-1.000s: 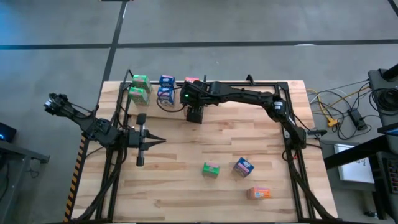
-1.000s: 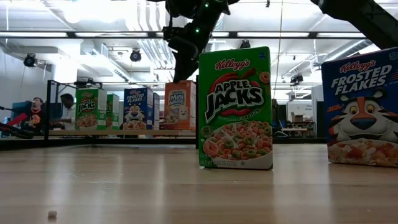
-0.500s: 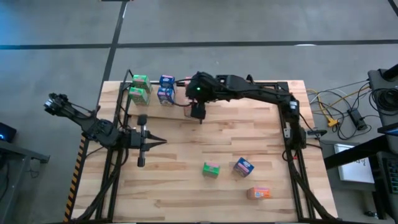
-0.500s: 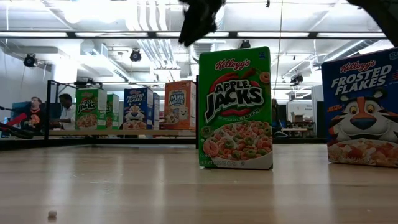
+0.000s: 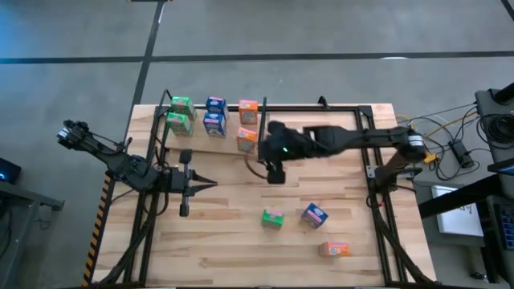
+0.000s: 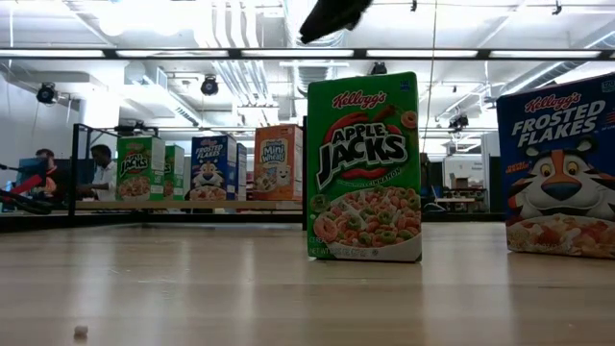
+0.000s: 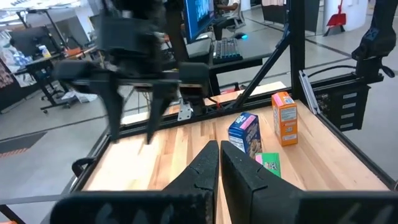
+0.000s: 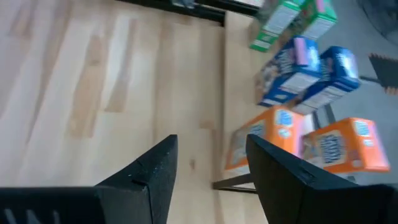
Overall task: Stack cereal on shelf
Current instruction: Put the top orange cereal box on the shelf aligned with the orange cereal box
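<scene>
The shelf (image 5: 230, 122) stands at the table's far left. It holds two green cereal boxes (image 5: 180, 113), two blue (image 5: 214, 114) and two orange (image 5: 247, 124), all standing upright. Three more boxes rest on the table toward its near right: green (image 5: 273, 217), blue (image 5: 315, 214) and orange (image 5: 335, 249). My right gripper (image 8: 211, 158) hangs open and empty above the table's middle (image 5: 275, 172), near and to the right of the orange shelf boxes (image 8: 298, 143). My left gripper (image 5: 205, 183) waits shut above the left half, holding nothing.
Black frame rails (image 5: 377, 185) run along the table's left and right sides. Bare wood lies between the shelf and the three loose boxes. In the low view the green box (image 6: 365, 168) and the blue box (image 6: 557, 168) stand close up, with the shelf row (image 6: 213, 168) far behind.
My right gripper has drawn back from the shelf's orange boxes, moving toward the table's near and right edges and rising. Both orange boxes, partly covered by the arm before, now show standing on the shelf.
</scene>
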`<state>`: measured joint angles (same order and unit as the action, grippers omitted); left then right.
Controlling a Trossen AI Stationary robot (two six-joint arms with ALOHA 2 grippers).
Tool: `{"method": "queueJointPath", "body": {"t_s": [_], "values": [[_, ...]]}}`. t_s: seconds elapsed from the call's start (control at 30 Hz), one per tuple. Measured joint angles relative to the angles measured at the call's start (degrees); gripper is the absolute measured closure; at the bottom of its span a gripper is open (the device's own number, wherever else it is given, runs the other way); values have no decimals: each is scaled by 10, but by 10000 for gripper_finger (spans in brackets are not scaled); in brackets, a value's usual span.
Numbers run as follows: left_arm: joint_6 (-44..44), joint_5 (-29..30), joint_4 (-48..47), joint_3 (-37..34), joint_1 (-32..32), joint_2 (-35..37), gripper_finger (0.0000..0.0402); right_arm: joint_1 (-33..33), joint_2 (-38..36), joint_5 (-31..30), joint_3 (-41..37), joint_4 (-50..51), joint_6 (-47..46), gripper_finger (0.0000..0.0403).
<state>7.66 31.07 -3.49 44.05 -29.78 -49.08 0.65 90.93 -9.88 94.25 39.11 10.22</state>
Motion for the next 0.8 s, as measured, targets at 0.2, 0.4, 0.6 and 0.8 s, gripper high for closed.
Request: {"method": "queueJointPath", "body": {"t_s": [0.2, 0.4, 0.6, 0.8], "values": [[1, 0, 18, 0, 0, -25, 401, 18, -89, 0, -197, -160, 5, 225], [9, 0, 70, 0, 10, -66, 401, 19, -160, 20, -338, -287, -1, 225], [19, -1, 69, 9, 47, -90, 398, 19, -226, 44, -438, -390, 10, 225], [22, -6, 61, 12, 101, -94, 348, 19, -278, 59, -512, -474, 29, 225]]}}
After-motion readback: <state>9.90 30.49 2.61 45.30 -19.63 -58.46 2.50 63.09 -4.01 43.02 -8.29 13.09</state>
